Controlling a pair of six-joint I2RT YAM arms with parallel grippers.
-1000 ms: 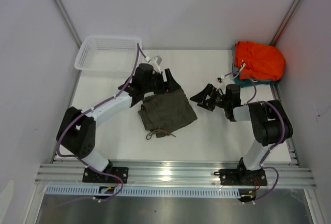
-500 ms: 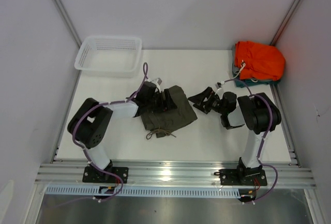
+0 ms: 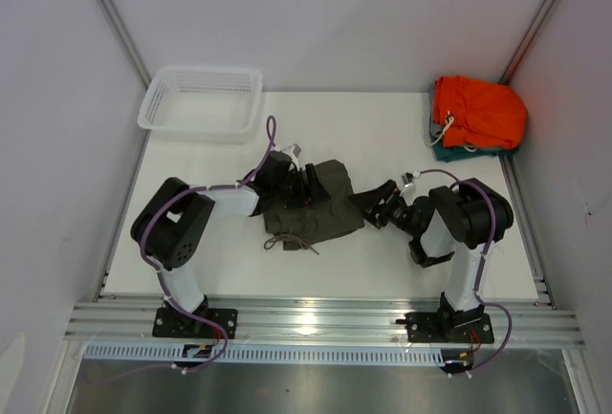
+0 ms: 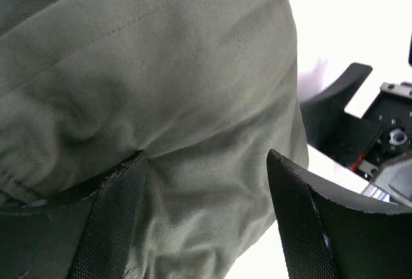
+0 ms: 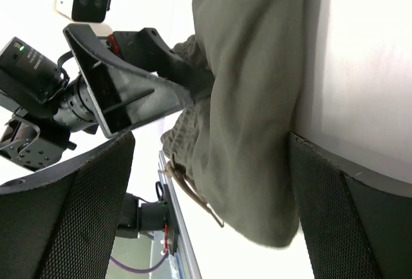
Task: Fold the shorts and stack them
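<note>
Right hand has swung in to the shorts' edge; left hand sits atop them, all 4 fingers spread apart.

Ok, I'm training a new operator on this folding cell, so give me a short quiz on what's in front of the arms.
1. The left gripper is over the shorts. Where is the right gripper? A) at the shorts' right edge B) over the basket C) on the orange bundle
2. True or false: the shorts lie in the basket.
3. Are both grippers' jaws open or shut?
Key: 1 A. 2 False, they lie on the table. 3 Open.
</note>
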